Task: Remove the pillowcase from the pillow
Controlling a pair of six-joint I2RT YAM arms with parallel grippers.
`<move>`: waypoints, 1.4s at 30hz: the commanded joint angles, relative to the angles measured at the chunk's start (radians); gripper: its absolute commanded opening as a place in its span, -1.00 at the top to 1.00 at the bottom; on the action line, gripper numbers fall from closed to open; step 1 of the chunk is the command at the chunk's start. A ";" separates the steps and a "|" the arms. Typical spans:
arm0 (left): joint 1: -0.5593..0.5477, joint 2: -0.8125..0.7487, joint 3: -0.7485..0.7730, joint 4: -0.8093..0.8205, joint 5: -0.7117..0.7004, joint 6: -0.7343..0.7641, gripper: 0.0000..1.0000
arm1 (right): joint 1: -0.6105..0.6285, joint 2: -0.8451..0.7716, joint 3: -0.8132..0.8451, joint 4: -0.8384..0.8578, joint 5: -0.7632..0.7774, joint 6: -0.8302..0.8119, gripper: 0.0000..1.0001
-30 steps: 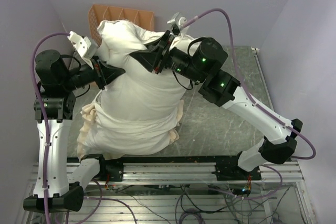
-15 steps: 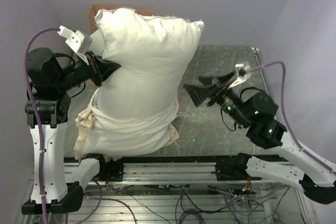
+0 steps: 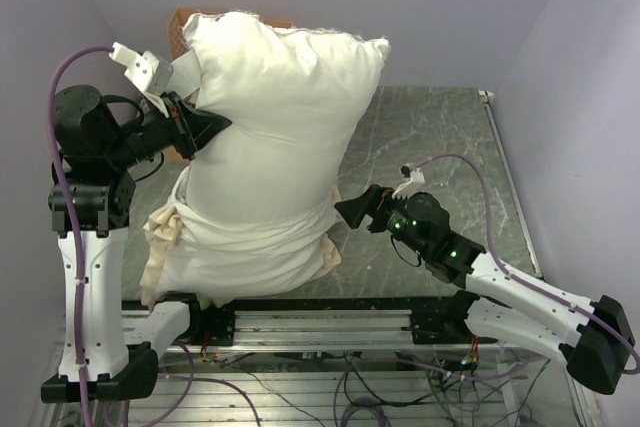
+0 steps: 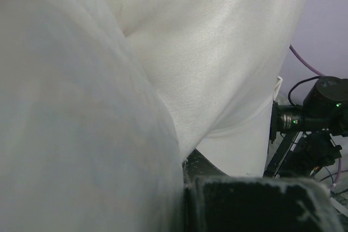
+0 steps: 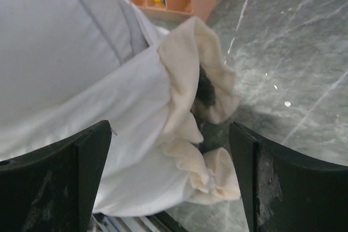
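Pillowcase [image 3: 240, 257] sags bunched at six o'clock because the left gripper [image 3: 212, 127] pinches the pillow [image 3: 280, 97] aloft; the right gripper [image 3: 352, 210], jaws wide, faces its frill [image 5: 204, 74].

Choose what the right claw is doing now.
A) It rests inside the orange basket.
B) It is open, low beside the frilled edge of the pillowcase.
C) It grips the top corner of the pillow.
B: the right claw has its fingers wide apart, with the cream frill of the pillowcase just ahead, at the bottom of the pillow.
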 commanded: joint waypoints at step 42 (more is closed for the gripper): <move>-0.008 0.116 0.413 0.211 -0.139 -0.015 0.86 | 0.180 0.520 -0.073 0.291 0.183 0.130 1.00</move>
